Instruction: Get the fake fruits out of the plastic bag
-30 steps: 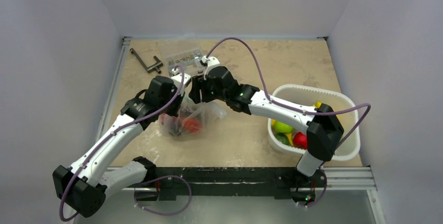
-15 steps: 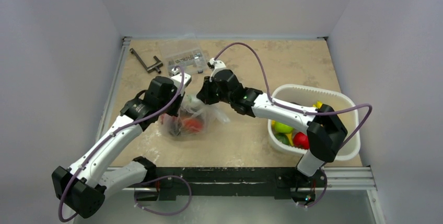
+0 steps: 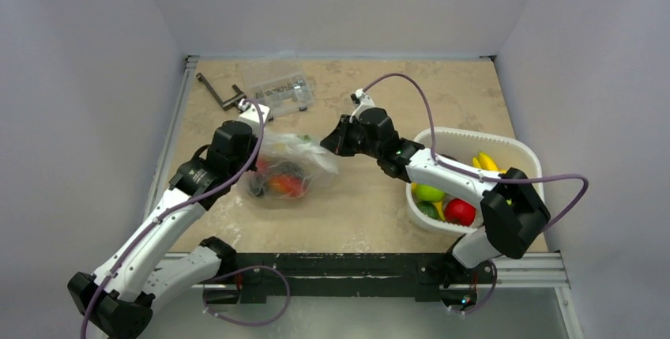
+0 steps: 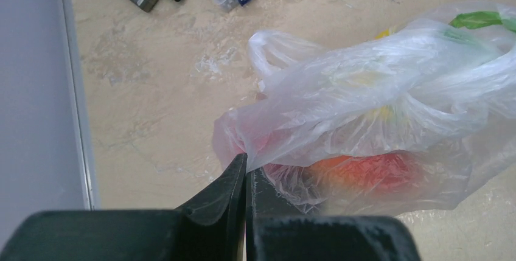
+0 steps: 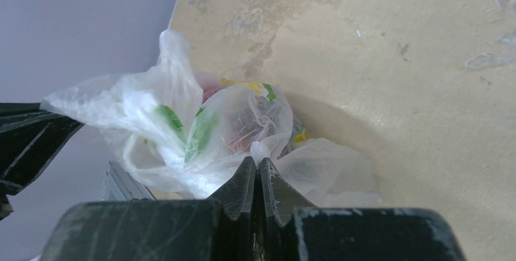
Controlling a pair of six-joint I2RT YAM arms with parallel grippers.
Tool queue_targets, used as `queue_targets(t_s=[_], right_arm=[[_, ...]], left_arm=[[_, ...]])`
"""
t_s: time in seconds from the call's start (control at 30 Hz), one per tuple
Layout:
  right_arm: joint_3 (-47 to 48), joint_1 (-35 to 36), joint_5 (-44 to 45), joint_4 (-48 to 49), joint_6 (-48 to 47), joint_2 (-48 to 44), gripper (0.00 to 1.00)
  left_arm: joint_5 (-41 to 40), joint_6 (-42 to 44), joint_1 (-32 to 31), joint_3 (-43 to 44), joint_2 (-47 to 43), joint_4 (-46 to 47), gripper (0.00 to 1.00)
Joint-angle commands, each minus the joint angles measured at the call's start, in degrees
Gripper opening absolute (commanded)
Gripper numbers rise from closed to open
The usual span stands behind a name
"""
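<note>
The plastic bag (image 3: 296, 163) lies on the table between the two arms, clear film with green and yellow print. Inside it an orange-red fake fruit (image 3: 286, 186) and a dark piece (image 3: 263, 189) show through. My left gripper (image 3: 256, 167) is shut on the bag's left edge. In the left wrist view its tips (image 4: 246, 167) pinch the film, the orange-red fruit (image 4: 365, 171) just beyond. My right gripper (image 3: 332, 146) is shut on the bag's right edge. The right wrist view has its tips (image 5: 258, 163) clamping a fold of the bag (image 5: 201, 127).
A white basket (image 3: 454, 133) at the right holds a banana (image 3: 483, 162), a green apple (image 3: 428, 193) and a red fruit (image 3: 459, 211). A clear compartment box (image 3: 280, 90) and a metal T-shaped tool (image 3: 217, 90) lie at the back left.
My right gripper has shut on the bag's right edge and drawn away to the right. The left arm has pulled back to the left, and the bag is now spread between them.
</note>
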Motion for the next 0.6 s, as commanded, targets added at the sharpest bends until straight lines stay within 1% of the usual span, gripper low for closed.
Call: queue_targets(t_s=[0.0, 0.1, 0.17, 0.2, 0.27, 0.3, 0.37, 0.4, 0.43, 0.5, 0.53, 0.57], right_arm=[[-2.5, -3.8, -2.4, 2.1, 0.9, -3.0, 0.00], [-5.3, -4.0, -3.5, 5.5, 1.1, -4.4, 0.00], [-4.1, -4.0, -6.1, 5.3, -0.5, -3.7, 0.00], [-2.8, -4.1, -7.4, 4.1, -1.6, -3.1, 0.00], [-0.6, -4.0, -7.9, 2.0, -3.0, -2.2, 0.00], [-0.7, -4.0, -8.8, 2.6, -3.0, -2.2, 0.00], [-1.6, -3.9, -10.2, 4.5, -2.8, -2.2, 0.00], [-1.6, -3.9, -12.7, 5.1, -3.1, -1.8, 0.00], [-1.2, -3.8, -14.0, 5.2, -3.7, -1.5, 0.00], [-0.2, -3.1, -15.5, 4.7, -5.5, -0.7, 0.00], [0.3, -2.5, -15.7, 4.3, -6.2, -0.6, 0.00], [0.5, -1.9, -15.8, 4.3, -6.7, -0.7, 0.00]], left_arm=[[-5.3, -0.6, 0.1, -1.2, -3.4, 3.2, 0.00], [0.2, 0.1, 0.1, -1.1, -3.9, 3.3, 0.00], [5.5, 0.7, 0.1, -1.0, -4.6, 3.4, 0.00], [8.4, 1.1, 0.0, -1.3, -5.1, 3.8, 0.12], [14.0, 2.2, 0.1, -2.3, -6.4, 4.9, 0.43], [16.1, 2.3, 0.0, -2.6, -6.9, 5.5, 0.52], [18.8, 2.3, 0.1, -2.8, -7.3, 5.6, 0.60], [19.1, 2.2, 0.1, -2.8, -7.3, 5.5, 0.69], [18.8, 2.1, 0.0, -2.9, -6.9, 5.6, 0.71], [18.7, 2.1, 0.1, -2.7, -5.4, 5.8, 0.73], [19.0, 2.0, 0.0, -2.3, -4.5, 5.6, 0.76], [19.4, 2.1, 0.1, -1.7, -3.0, 5.1, 0.81]])
